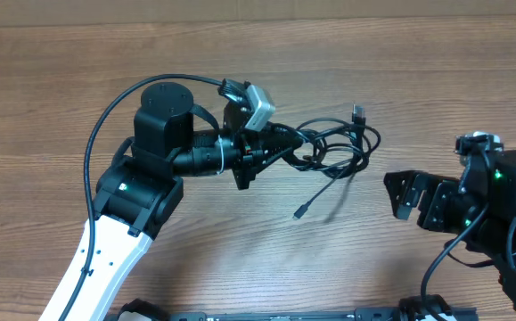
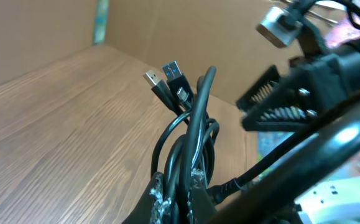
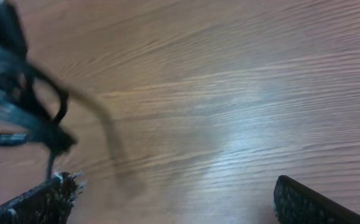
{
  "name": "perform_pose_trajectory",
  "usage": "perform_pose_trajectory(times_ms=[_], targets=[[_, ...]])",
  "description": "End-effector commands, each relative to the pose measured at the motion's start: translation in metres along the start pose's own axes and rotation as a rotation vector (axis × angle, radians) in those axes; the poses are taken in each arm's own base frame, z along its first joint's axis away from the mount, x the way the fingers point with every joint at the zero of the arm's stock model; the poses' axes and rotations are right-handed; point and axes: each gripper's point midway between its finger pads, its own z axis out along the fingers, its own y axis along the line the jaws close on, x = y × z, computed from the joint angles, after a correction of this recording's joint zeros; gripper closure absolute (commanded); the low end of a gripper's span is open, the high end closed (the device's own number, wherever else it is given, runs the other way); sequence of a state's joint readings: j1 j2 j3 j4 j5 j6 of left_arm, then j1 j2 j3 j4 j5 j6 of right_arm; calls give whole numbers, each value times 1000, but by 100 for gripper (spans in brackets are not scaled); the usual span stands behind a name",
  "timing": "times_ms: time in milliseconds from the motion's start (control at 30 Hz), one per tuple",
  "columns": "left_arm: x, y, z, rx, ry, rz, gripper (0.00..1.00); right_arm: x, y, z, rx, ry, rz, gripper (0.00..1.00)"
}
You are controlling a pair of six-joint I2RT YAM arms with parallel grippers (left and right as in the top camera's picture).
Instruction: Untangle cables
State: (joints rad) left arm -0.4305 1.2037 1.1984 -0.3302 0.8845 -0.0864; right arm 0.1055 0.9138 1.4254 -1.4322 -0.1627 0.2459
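The bundle of thin black looped cables [image 1: 339, 148] is being clenched by the left gripper [image 1: 286, 141]; right of the cables, the right gripper [image 1: 398, 196] is being held released over the brown wooden tabletop [image 1: 240, 250].

The pale brown wood-grain table [image 1: 240, 259] runs from a cardboard-coloured wall [image 1: 329, 11] at its far edge to a dark rail [image 1: 284, 315] at the near one, with a tangle of thin black cables [image 2: 194, 127] over its middle, lifted clear of it.

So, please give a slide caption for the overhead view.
Left end effector grips the cables; right end effector stands open, apart.
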Motion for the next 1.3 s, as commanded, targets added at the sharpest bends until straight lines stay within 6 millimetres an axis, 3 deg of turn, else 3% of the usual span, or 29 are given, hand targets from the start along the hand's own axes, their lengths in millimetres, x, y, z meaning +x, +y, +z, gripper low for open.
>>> perform_pose_trajectory(times_ms=[0,233,567,800,900,1067,1267], targets=[[-16,3,-8,-62,-43,-28,96,2,20,-7,-110,7,-24,0],[-33,-4,-6,-33,-106,-150,96,-4,65,-18,-367,0,-59,0],[-37,-1,5,-104,-145,-313,96,-19,72,-21,-399,-64,-86,1],[-47,-23,14,-39,-170,-291,96,-27,73,-15,-399,-70,-89,27],[-47,-29,17,-23,-170,-283,96,-29,71,-7,-385,-53,-80,31],[-45,-35,19,0,-156,-283,96,-36,62,3,-326,-58,-70,50],[-45,-35,19,4,-156,-282,96,-40,63,2,-329,-76,-76,63]])
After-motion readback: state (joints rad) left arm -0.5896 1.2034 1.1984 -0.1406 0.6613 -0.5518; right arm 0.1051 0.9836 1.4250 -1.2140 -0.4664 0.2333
